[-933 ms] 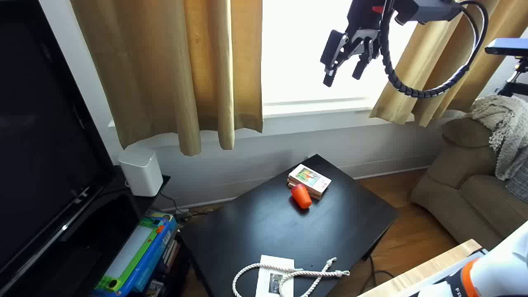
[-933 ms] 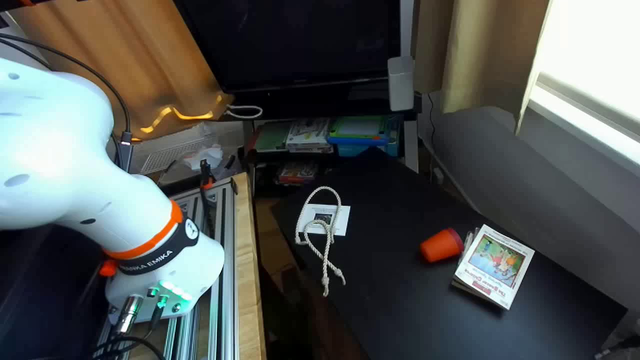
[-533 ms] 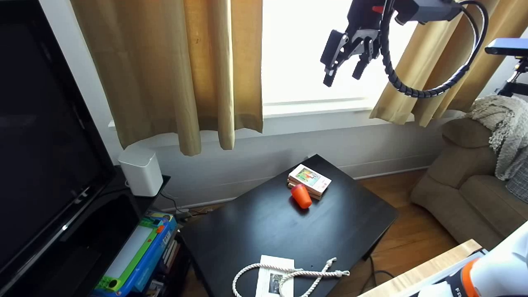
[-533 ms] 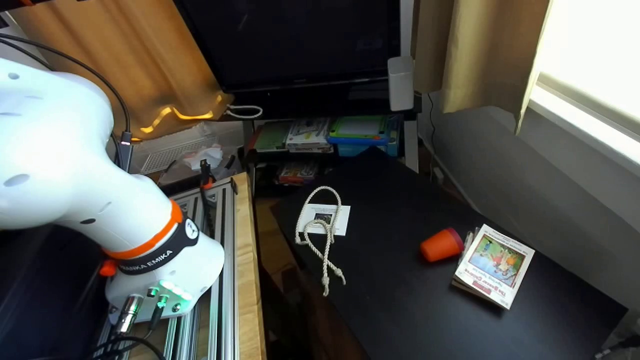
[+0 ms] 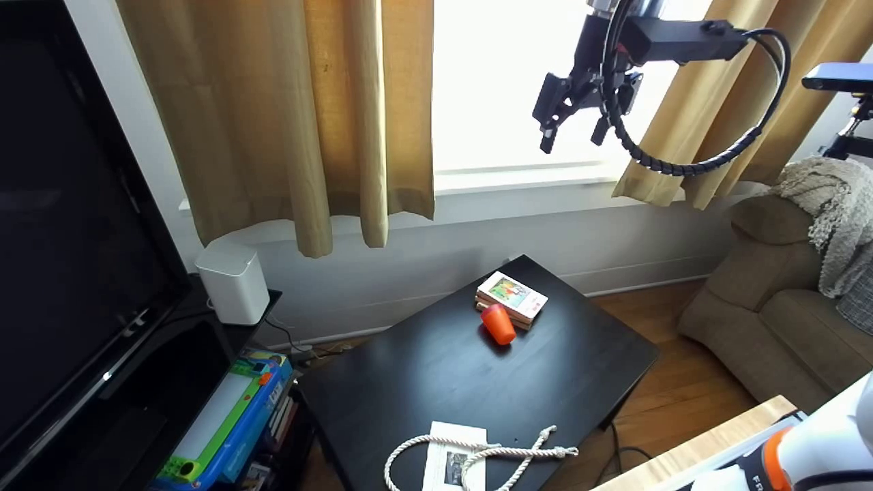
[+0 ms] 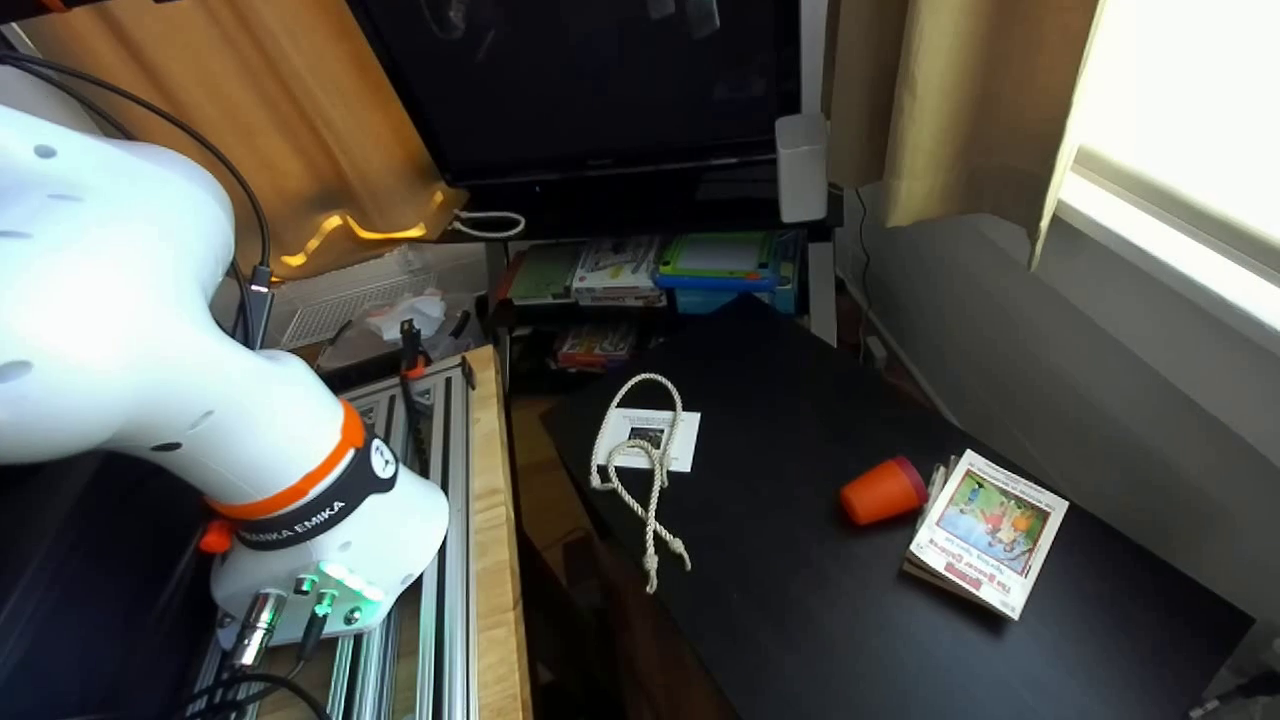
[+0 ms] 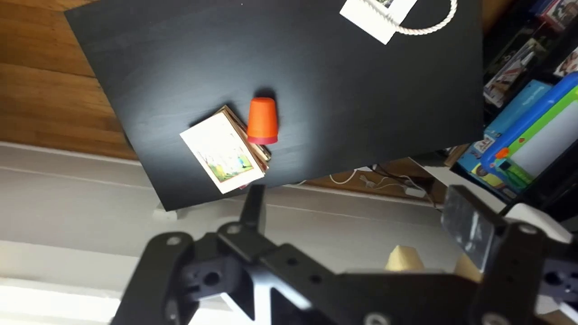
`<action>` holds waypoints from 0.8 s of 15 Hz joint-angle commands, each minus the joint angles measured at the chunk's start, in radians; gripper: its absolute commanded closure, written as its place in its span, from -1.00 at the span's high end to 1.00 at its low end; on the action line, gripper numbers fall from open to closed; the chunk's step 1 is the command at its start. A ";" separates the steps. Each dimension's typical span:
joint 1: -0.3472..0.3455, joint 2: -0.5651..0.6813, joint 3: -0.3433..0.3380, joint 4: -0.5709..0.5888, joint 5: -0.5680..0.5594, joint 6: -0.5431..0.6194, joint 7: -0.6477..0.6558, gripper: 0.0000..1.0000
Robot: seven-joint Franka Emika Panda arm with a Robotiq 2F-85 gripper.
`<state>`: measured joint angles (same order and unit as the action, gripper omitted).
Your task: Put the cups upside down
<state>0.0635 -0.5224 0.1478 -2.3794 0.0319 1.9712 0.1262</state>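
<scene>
One small orange-red cup (image 5: pixel 498 324) lies on its side on the black table (image 5: pixel 409 382). Its darker red rim end points to a short stack of books and touches or nearly touches it. The cup also shows in an exterior view (image 6: pixel 884 491) and in the wrist view (image 7: pixel 263 120), with its rim toward the jaws. No other cup is in view. My gripper (image 5: pixel 573 142) is open and empty, high above the table in front of the bright window. In the wrist view its fingers (image 7: pixel 361 210) are wide apart with nothing between them. It is far from the cup.
The stack of books (image 6: pixel 990 530) lies beside the cup. A white rope (image 6: pixel 655 500) lies over a white card (image 6: pixel 685 440) at another part of the table. A TV (image 5: pixel 68 204), a white box-shaped device (image 5: pixel 235 286), curtains (image 5: pixel 259 123) and a sofa (image 5: pixel 764 300) stand around.
My gripper has come down a little and its wrist has turned slightly, so more of the arm shows in an exterior view. The arm's white links have shifted slightly. The cup has not moved.
</scene>
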 commanded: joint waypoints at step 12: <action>-0.017 0.660 -0.029 -0.053 -0.194 0.637 0.250 1.00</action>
<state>0.0243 0.0147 0.1471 -2.4348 -0.0979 2.5008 0.3121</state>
